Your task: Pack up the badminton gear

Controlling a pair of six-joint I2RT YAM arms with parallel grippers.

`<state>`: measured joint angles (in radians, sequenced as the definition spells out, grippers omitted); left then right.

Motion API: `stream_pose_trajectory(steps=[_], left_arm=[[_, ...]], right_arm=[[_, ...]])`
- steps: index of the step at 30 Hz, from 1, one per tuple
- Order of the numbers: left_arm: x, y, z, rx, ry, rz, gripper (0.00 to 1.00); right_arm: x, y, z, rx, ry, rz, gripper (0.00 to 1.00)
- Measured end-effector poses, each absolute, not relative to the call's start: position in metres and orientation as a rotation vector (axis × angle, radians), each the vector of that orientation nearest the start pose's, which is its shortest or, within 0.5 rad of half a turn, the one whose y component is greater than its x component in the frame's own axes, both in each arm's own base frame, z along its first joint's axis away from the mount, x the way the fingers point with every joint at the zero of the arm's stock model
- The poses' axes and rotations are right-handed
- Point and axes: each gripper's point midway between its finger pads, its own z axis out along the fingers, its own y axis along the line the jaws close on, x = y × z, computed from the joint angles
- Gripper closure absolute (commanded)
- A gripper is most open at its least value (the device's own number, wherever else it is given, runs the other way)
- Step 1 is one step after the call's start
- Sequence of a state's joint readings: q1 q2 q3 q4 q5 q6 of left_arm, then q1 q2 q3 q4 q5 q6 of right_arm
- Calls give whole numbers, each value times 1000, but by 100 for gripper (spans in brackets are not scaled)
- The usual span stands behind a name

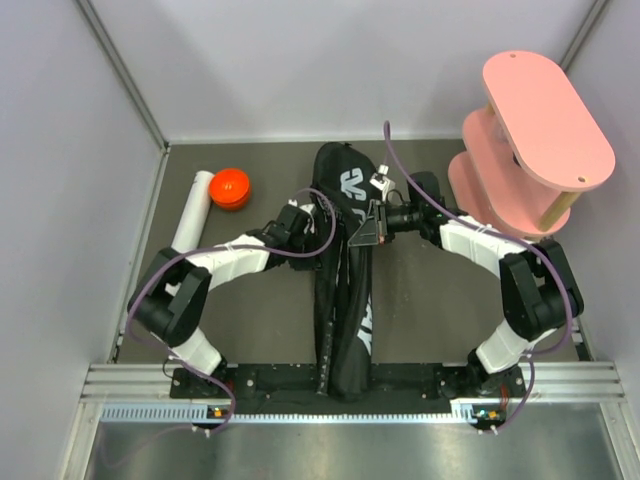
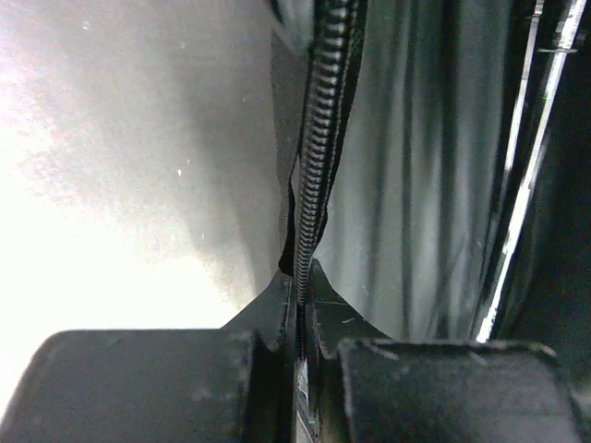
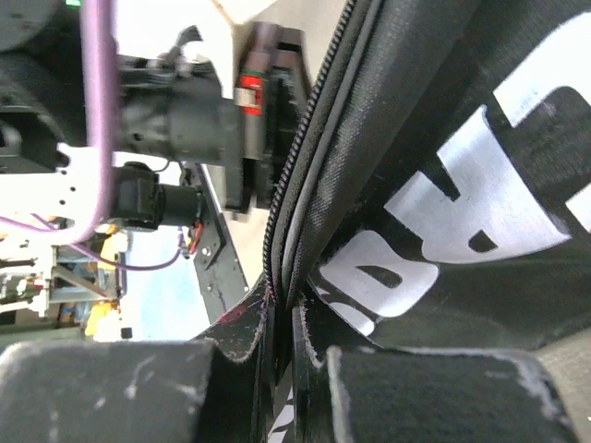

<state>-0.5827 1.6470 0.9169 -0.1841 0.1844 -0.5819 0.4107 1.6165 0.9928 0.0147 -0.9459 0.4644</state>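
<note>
The black racket-shaped bag (image 1: 345, 290) with white lettering lies lengthwise in the middle of the table. My left gripper (image 1: 305, 220) is shut on the bag's left zipper edge (image 2: 314, 166); grey lining and a thin racket shaft (image 2: 526, 185) show inside. My right gripper (image 1: 375, 222) is shut on the bag's right zippered rim (image 3: 295, 212), beside the white letters (image 3: 452, 203). The long white tube (image 1: 192, 210) lies at the back left with an orange bowl (image 1: 230, 187) beside it. The shuttlecocks are out of view.
The pink tiered oval shelf (image 1: 535, 130) stands at the back right. Grey walls close in the table on the left, back and right. The arm bases sit on the black rail (image 1: 340, 385) at the near edge.
</note>
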Motion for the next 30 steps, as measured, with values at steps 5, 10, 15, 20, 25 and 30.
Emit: stream_pose_trajectory(steps=[5,10,15,20,25,30], left_arm=[[291,-253,82,92,2515,-706,100],[289,-254,134,107,2379,-781,100],[280,-259,148,124,2356,-830,100],[276,-262,148,119,2370,-840,100],[277,-266,156,117,2360,-854,100],[275,-271,160,109,2357,-873,100]], right_arm=[[291,285,149,-499,2271,1415,91],[301,274,139,-448,2352,1239,67],[296,264,134,-464,2424,1006,48],[270,269,129,-563,2462,813,37],[247,269,121,-633,2481,675,31],[228,261,100,-657,2527,514,27]])
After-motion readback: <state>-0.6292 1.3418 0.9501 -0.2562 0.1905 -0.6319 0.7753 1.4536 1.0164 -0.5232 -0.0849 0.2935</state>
